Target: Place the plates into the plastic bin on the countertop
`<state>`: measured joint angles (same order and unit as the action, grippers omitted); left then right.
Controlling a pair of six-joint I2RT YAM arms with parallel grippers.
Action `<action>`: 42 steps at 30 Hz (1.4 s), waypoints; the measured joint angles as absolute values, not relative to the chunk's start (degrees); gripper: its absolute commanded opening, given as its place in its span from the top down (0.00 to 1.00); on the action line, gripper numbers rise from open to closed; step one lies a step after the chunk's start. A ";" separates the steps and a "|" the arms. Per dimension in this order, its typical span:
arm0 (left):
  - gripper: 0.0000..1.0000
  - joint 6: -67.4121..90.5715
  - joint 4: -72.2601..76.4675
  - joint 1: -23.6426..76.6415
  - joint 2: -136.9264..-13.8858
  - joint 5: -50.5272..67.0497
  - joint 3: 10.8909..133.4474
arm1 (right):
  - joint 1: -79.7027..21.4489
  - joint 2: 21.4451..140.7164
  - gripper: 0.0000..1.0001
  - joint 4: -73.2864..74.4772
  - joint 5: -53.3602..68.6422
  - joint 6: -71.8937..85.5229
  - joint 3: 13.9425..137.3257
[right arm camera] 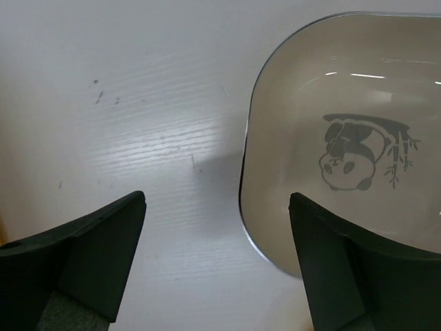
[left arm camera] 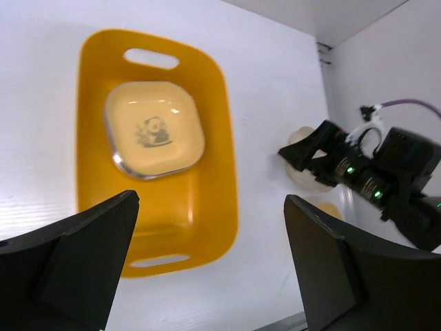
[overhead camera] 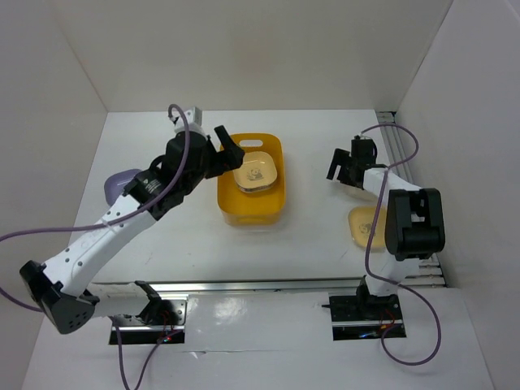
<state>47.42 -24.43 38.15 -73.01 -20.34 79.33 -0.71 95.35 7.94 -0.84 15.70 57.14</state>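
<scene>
The orange plastic bin (overhead camera: 252, 213) stands mid-countertop (overhead camera: 313, 244). One cream plate (overhead camera: 257, 174) with a panda print lies flat inside it (left arm camera: 155, 129). My left gripper (overhead camera: 230, 158) hovers over the bin's left side, open and holding nothing (left arm camera: 210, 203). A second cream plate (right arm camera: 351, 138) lies on the countertop at the right. My right gripper (overhead camera: 345, 172) hangs open just above its rim (right arm camera: 217, 198), one finger over the plate and one over bare surface. A yellow plate (overhead camera: 361, 224) lies nearer the right arm. A purple plate (overhead camera: 120, 182) shows at the left, partly hidden by my left arm.
White walls close in the countertop on three sides. A metal rail (overhead camera: 400, 150) runs along the right edge behind the right arm. The right arm's black wrist block (overhead camera: 416, 221) overhangs the yellow plate's right side.
</scene>
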 measured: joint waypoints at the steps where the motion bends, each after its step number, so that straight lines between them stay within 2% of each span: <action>1: 0.00 46.76 -24.58 38.15 -71.24 -20.86 77.41 | -0.71 96.79 0.18 7.70 -1.56 15.53 57.78; 3: 0.00 46.35 -25.47 38.13 -69.23 -21.82 74.39 | -0.78 99.63 0.24 7.60 -2.92 15.14 59.07; 4: 0.00 46.26 -26.28 38.13 -68.93 -22.15 73.43 | -0.91 101.03 0.31 7.57 -3.51 15.09 59.64; 7: 0.00 45.60 -28.45 38.13 -68.86 -22.70 71.00 | -0.99 104.29 0.69 7.51 -5.21 14.31 60.45; 8: 0.00 45.34 -29.23 38.13 -68.75 -22.74 70.46 | -0.99 104.81 0.75 7.22 -5.76 14.20 60.82; 10: 0.00 45.12 -30.33 38.13 -67.81 -22.79 68.47 | -0.99 105.32 0.78 7.14 -6.68 14.11 62.72; 11: 0.00 45.12 -30.63 38.13 -67.11 -22.92 67.59 | -1.08 105.84 0.86 7.18 -7.16 14.02 63.70; 12: 0.00 45.12 -31.18 38.13 -66.22 -23.11 66.78 | -1.13 106.54 1.00 7.18 -7.55 13.69 64.51; 17: 0.00 45.15 -34.11 38.13 -63.94 -24.23 66.22 | -2.79 107.39 1.00 7.86 -10.00 12.32 66.17; 23: 0.00 45.12 -39.48 38.13 -59.75 -24.97 66.43 | -11.25 102.98 1.00 12.25 -11.84 10.79 67.18; 32: 0.00 45.19 -47.55 38.13 -50.33 -31.33 68.18 | -24.75 94.30 1.00 20.34 -18.20 9.50 80.53; 36: 0.00 45.32 -49.80 38.13 -50.37 -33.04 68.03 | -31.51 96.09 1.00 22.74 -21.06 8.25 89.38; 42: 0.00 45.43 -51.20 38.13 -50.76 -34.68 65.76 | -40.91 106.50 1.00 25.30 -23.09 4.91 103.22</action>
<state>45.43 -51.20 38.13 -50.76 -34.68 65.76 -40.91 106.50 25.30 -23.09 4.91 103.22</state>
